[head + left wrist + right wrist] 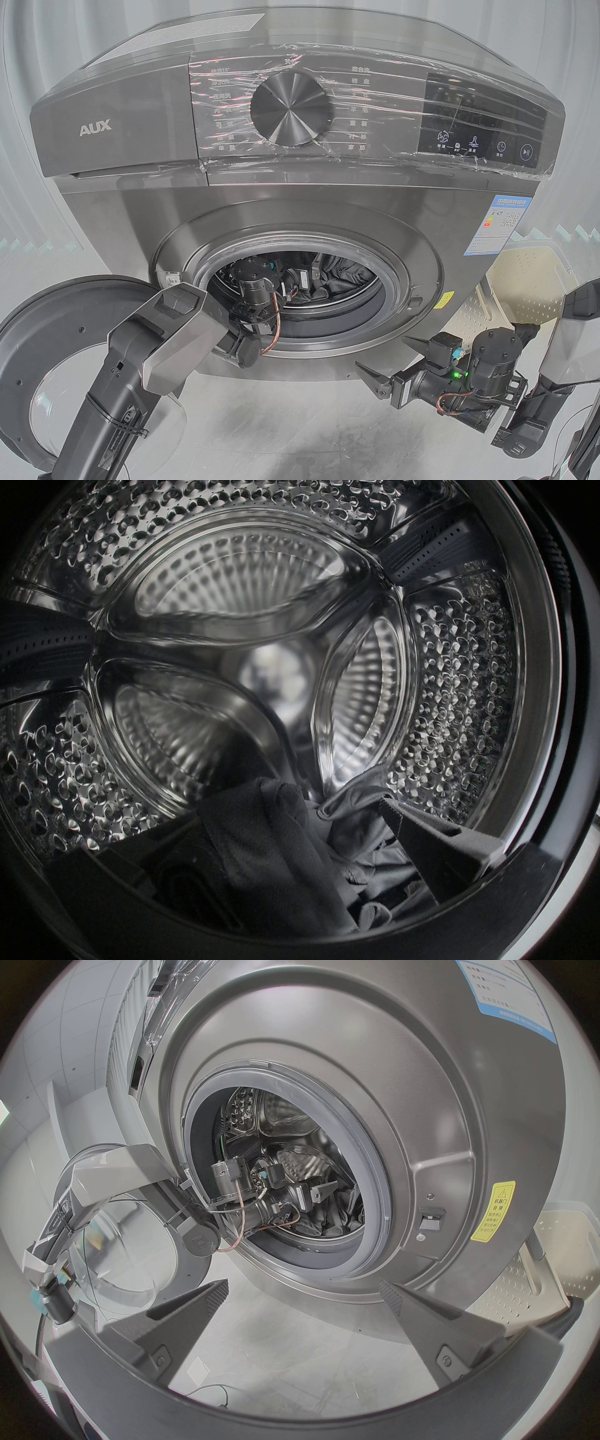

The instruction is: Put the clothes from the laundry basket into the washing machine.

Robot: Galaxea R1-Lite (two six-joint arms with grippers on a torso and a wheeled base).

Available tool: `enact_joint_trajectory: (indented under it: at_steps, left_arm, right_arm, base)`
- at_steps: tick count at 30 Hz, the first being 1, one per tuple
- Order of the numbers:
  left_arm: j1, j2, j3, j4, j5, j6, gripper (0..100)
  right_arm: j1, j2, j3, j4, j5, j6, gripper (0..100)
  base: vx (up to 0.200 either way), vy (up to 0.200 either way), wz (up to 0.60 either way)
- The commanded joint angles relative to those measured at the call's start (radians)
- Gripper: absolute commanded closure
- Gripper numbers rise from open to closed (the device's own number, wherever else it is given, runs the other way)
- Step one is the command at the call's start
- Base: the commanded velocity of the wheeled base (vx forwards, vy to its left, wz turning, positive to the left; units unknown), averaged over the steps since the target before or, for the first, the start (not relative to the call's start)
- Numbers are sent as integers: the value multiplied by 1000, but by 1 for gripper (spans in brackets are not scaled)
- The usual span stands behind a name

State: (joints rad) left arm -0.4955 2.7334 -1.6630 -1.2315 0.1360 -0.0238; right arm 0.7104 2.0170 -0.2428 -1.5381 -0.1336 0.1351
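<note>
Grey steel dominates the head view: a brushed-metal front-loading washing machine (125,212) stands with its round, glass-windowed door (37,350) swung wide to the robot's left, leaving the mouth free for loading. The left pincer (309,275) is well inside the opening, over a dark grey heap of crumpled clothes (344,278) low in the drum. The right pincer (382,353), jaws spread and holding nothing, hangs low before the machine near the cream perforated plastic laundry basket (531,281) on the robot's right, apparently a spot clear of the loading arm.

From the left wrist, the dimpled stainless drum (462,686) curves all around. The left pincer's dark fingers (431,855) stand apart, gripping nothing, and the soft matte cloth lies bunched between them with one fold draped on a finger, a posture that fits letting a garment go.

From the right wrist, the clothes sit limp and folded behind the grey rubber door seal (375,1210), wholly within the machine. Whether the basket holds more cannot be told.
</note>
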Motion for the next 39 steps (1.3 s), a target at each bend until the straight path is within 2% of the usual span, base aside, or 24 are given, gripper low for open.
enact_joint_trajectory:
  at_steps: [1, 13, 21, 30, 31, 35, 39]
  left_arm:
    - [-11, -66, 91, -5, -1, 1, 0]
    - [-60, -267, 391, -20, 1, 10, 0]
    - [-113, -351, 621, -98, -3, 12, 0]
    - [-175, -383, 747, -152, -13, 10, 0]
    - [-212, -405, 798, -174, -13, -1, 0]
    - [-264, -449, 899, -235, -12, -13, 0]
    - [-304, -532, 1031, -287, 1, -64, 0]
  right_arm:
    - [1, 2, -1, 0, 0, 0, 0]
    - [0, -1, 0, 0, 0, 0, 0]
    - [-9, -4, -1, 0, 0, 0, 0]
    - [-14, -6, 0, 0, 2, 0, 0]
    - [-16, -6, 3, 1, 2, 1, 0]
    - [-17, -15, 14, 1, 2, 4, 0]
    - [-22, -50, 31, 1, 0, 4, 0]
  base:
    - [0, 0, 0]
    - [0, 0, 0]
    - [0, 0, 0]
    - [0, 0, 0]
    - [0, 0, 0]
    - [0, 0, 0]
    - [0, 0, 0]
